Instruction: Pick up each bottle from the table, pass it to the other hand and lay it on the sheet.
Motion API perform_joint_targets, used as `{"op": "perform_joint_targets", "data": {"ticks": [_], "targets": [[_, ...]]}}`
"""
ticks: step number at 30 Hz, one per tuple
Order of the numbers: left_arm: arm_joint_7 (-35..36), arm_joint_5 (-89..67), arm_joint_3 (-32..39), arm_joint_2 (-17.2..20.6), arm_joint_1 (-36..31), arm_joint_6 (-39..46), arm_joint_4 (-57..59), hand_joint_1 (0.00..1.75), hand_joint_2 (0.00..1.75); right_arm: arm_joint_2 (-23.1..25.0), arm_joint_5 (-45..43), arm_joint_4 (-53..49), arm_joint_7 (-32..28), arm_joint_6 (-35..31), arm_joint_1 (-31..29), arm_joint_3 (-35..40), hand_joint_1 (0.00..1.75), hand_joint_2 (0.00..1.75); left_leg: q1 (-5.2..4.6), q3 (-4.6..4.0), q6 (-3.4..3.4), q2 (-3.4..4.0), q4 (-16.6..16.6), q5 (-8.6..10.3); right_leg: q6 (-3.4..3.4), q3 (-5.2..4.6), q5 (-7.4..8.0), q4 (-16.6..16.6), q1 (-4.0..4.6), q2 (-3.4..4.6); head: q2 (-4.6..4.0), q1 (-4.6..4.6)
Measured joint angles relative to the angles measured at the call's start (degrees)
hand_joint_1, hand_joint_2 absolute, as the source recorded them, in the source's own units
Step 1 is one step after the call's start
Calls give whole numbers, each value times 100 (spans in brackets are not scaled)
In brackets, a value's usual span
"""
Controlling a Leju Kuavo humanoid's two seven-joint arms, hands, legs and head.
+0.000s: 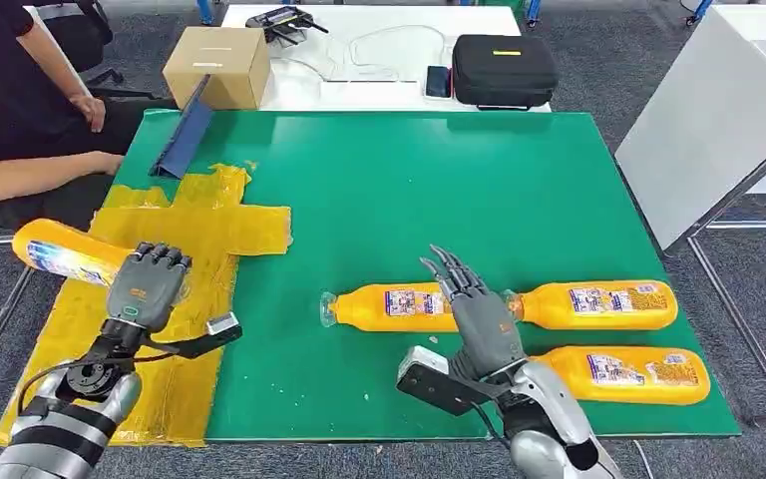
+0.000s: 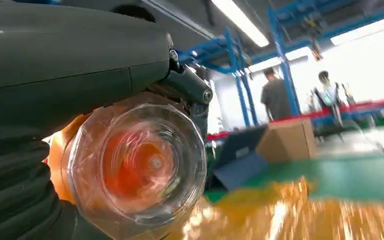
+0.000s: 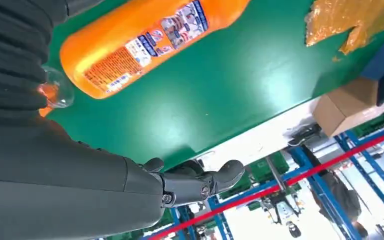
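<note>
My left hand (image 1: 148, 286) grips an orange bottle (image 1: 58, 253) over the left edge of the crinkled yellow sheet (image 1: 194, 228). The bottle points out past the table's side. Its clear end (image 2: 139, 166) sits close in the left wrist view, wrapped by my fingers. Three more orange bottles lie on the green table (image 1: 439, 190): one in the middle (image 1: 391, 307), one to its right (image 1: 598, 304), and one nearer the front edge (image 1: 623, 374). My right hand (image 1: 471, 307) hovers open where the middle two meet, fingers (image 3: 200, 182) stretched. A labelled bottle (image 3: 145, 40) lies beside it.
A person (image 1: 15, 110) sits at the table's far left corner. A blue folder-like stand (image 1: 185, 130) leans at the sheet's far end. Behind the table are a cardboard box (image 1: 216, 65), a phone (image 1: 438, 82) and a black case (image 1: 504, 70). A white table (image 1: 718, 110) stands at the right.
</note>
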Motion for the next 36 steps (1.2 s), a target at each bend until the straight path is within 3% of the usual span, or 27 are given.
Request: {"op": "perform_joint_targets", "data": {"ticks": [2,3,4,5,9,14,23,28,32,36], "targets": [[-115,32,-149,72,-80,-234,159,175,175,31,-65,100,-107,118,-109,6,0,175,0,-1,0,0,0,0,0,-1,0,0,0,0,0,0],[-211,111,-229,105,-134,-363,254,0,175,46,-94,172,-195,140,-180,15,0,175,0,-1,0,0,0,1,0,-1,1,0,0,0,0,-2],[-337,230,-309,133,-207,-497,364,0,175,66,-105,267,-289,173,-274,22,0,175,0,-1,0,-1,0,2,0,0,1,0,0,0,0,0],[-479,344,-381,153,-277,-565,475,0,0,88,-107,372,-324,241,-388,31,0,175,0,-1,1,-1,0,4,1,1,3,1,0,0,0,0],[-1109,866,-707,186,-618,-619,998,0,0,203,-232,1175,-372,737,-1088,173,0,175,0,0,1,0,0,18,3,2,8,3,0,0,0,0],[-1624,1512,-1003,148,-882,-798,1447,0,0,461,-315,2393,-503,881,-1915,354,0,175,0,-1,3,-8,3,28,8,4,12,4,0,-1,0,0],[-2515,3236,-1115,-9,-1007,-1836,1531,0,0,844,-461,4148,-772,1294,-2930,612,0,175,0,-5,3,-11,3,27,8,1,12,5,0,-2,0,-2],[-2699,3686,-1054,-98,-1009,-2161,1426,0,0,955,-490,4808,-877,1297,-3196,710,0,175,0,-5,3,-13,3,28,9,2,12,5,0,-2,0,-2],[-3095,5246,-789,-239,-960,-3390,1158,0,0,1017,-536,5354,-991,1399,-3384,787,0,175,0,-6,3,-21,4,28,9,3,12,5,0,-8,0,-2],[-2885,7204,-218,-535,-816,-4810,616,0,0,1065,-592,5987,-1198,1502,-3560,866,0,175,-1,-8,3,-18,4,27,9,4,12,5,0,-10,0,-2]]}}
